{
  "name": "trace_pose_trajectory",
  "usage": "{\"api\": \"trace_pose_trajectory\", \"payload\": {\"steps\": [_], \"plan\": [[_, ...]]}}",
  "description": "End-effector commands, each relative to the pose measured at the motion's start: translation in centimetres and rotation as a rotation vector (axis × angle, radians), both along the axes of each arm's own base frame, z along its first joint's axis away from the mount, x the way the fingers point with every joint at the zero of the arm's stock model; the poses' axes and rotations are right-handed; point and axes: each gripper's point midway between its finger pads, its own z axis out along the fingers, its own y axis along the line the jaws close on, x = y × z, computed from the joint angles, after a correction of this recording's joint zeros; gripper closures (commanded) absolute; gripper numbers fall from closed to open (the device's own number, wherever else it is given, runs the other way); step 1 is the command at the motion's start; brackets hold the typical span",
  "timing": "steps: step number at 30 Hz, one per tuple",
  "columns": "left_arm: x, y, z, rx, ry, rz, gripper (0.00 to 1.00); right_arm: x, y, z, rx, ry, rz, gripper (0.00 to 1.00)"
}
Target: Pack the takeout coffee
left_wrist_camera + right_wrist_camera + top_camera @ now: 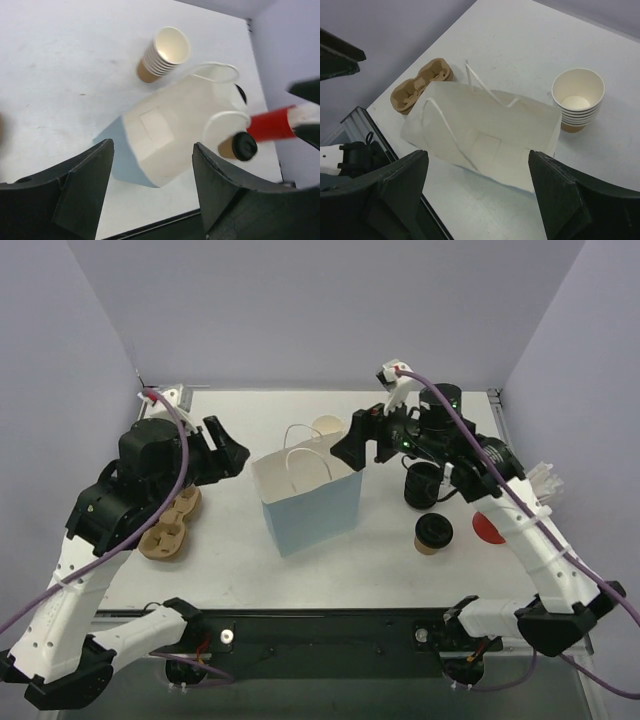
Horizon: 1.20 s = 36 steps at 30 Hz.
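Lavender walls box in a white tabletop [300, 575], and right in the middle stands a light-blue paper bag with white handles [310, 505], mouth open. Now the takeout coffee, a small tan-brown paper cup with a round black plastic lid [433, 532]: it sits on the table off to the bag's right, outside the bag, nothing touching it. The right gripper [350, 443] hovers at the bag's right rim, jaws spread wide and empty, the cup well apart from it, nearer the arm bases. The left gripper [227, 448] hangs at the bag's other side, likewise gaping with nothing in it. Behind the bag is a stack of lidless tan cups [327, 425]; by the left arm, a brown cardboard cup carrier [170, 528]; near the coffee, a stack of black lids [422, 483] and a red cylinder [488, 529].
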Motion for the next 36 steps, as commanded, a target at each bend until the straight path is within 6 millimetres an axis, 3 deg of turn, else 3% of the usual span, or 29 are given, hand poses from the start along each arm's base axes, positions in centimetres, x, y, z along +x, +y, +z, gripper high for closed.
{"api": "trace_pose_trajectory", "payload": {"steps": [1,6,7,9,13,17,21,24,29,32,36], "plan": [[-0.5,8.8,-1.8,0.065,0.075,0.484,0.27,-4.0,-3.7,1.8,0.027,0.054,-0.094,0.18],[-1.0,14.4,-7.0,0.091,0.307,0.8,0.28,-7.8,-6.6,1.4,0.082,0.111,-0.168,0.2],[-1.0,14.0,-8.6,0.065,0.379,0.785,0.3,-8.1,-6.9,1.1,0.086,0.117,-0.176,0.21],[-0.7,15.2,-10.4,0.044,0.446,0.842,0.32,-9.4,-7.5,0.8,0.104,0.115,-0.169,0.21],[-1.1,18.4,-13.4,-0.065,0.525,1.096,0.32,-10.6,-7.9,0.3,0.108,0.109,-0.141,0.22],[-0.8,19.2,-17.1,-0.149,0.626,1.178,0.34,-11.1,-8.2,0.1,0.106,0.099,-0.136,0.22],[-1.3,19.9,-20.9,-0.079,0.763,1.281,0.32,-10.6,-8.2,-0.5,0.059,0.077,-0.126,0.22],[1.0,20.2,-22.1,-0.072,0.768,1.23,0.29,-10.4,-8.1,-0.9,0.041,0.077,-0.119,0.22],[2.8,20.2,-22.7,-0.11,0.766,1.262,0.3,-9.4,-7.1,-2.0,-0.016,0.087,-0.107,0.22],[3.4,20.7,-22.9,-0.092,0.754,1.269,0.31,-9.0,-6.8,-1.8,-0.021,0.084,-0.105,0.22],[2.6,21.4,-23.5,-0.036,0.802,1.334,0.31,-8.5,-6.6,-1.9,-0.037,0.082,-0.108,0.22]]}}
